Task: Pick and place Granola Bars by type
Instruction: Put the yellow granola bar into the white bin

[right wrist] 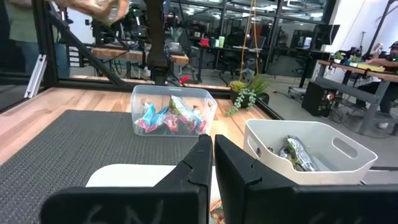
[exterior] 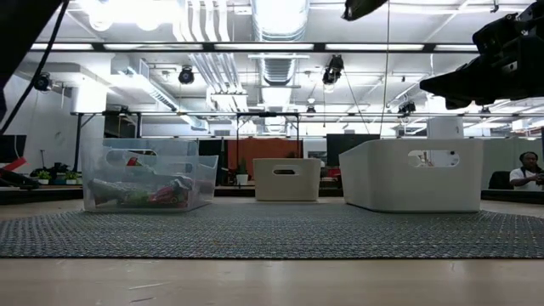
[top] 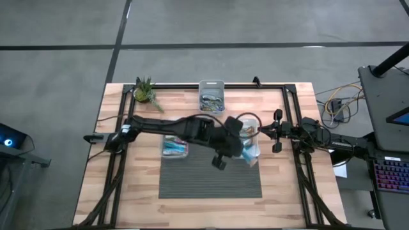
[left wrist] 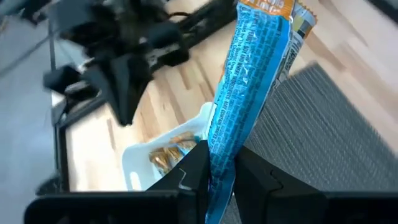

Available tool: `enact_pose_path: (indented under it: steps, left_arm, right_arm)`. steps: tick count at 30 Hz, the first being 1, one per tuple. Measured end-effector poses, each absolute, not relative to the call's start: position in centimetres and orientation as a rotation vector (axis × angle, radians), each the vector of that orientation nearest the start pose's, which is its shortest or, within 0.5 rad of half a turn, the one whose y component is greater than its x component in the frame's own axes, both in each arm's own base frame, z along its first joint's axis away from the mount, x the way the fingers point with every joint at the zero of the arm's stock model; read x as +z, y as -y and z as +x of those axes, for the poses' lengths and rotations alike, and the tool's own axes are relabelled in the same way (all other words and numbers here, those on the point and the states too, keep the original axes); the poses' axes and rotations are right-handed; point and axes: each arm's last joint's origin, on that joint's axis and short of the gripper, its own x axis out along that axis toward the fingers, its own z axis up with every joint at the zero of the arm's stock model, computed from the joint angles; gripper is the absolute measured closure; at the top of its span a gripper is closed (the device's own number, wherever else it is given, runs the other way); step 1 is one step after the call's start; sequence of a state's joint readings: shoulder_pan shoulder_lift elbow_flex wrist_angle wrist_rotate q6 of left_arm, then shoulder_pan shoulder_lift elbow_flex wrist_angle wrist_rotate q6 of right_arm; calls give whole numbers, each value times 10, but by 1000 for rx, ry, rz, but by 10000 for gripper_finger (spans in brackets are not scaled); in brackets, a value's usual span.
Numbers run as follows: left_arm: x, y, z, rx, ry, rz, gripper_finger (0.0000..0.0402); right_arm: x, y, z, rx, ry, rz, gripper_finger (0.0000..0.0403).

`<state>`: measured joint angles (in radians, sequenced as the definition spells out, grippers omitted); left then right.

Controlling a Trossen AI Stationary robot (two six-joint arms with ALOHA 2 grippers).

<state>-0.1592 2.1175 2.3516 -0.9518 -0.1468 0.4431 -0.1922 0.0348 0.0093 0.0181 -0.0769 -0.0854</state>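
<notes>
L arm reaching across mat, jaws (left wrist: 221, 177) clamping blue bar (left wrist: 245, 93) (upright), R jaws (right wrist: 213, 155) clenched

Bench (top: 128, 185): pale wooden planks, dark frame rails along its edges.
Mat (top: 211, 182): dark ribbed, at the middle of the bench.
Plant (top: 145, 92): small, green, at the far left corner.
Keyboard (top: 391, 175): lit, off the bench's right.

Right hand (right wrist: 212, 163) closed; clear bin (right wrist: 173, 110) (colourful bars (right wrist: 169, 117) inside) beyond, white bin (right wrist: 309, 151) beside.
</notes>
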Motion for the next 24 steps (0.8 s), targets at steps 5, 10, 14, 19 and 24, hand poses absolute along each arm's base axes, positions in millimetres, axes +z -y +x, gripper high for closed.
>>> enact_pose_path:
  steps: [5, 10, 14, 19, 24]
  left_arm:
    - [388, 52, 451, -97, -663, 362, 358]
    - [389, 45, 454, -79, -642, 224, 358]
    - [386, 44, 455, -71, -648, 150, 358]
    - [372, 41, 459, -35, -687, 59, 358]
    - [363, 43, 460, -105, -719, 29, 358]
  right_arm:
    - [166, 17, 98, -115, -13, -85, 394]
    - [166, 17, 98, -115, -12, -83, 394]
    - [166, 17, 98, -115, -12, -81, 394]
    - [166, 17, 98, -115, -13, -85, 394]
    - [166, 17, 98, -115, -12, -86, 394]
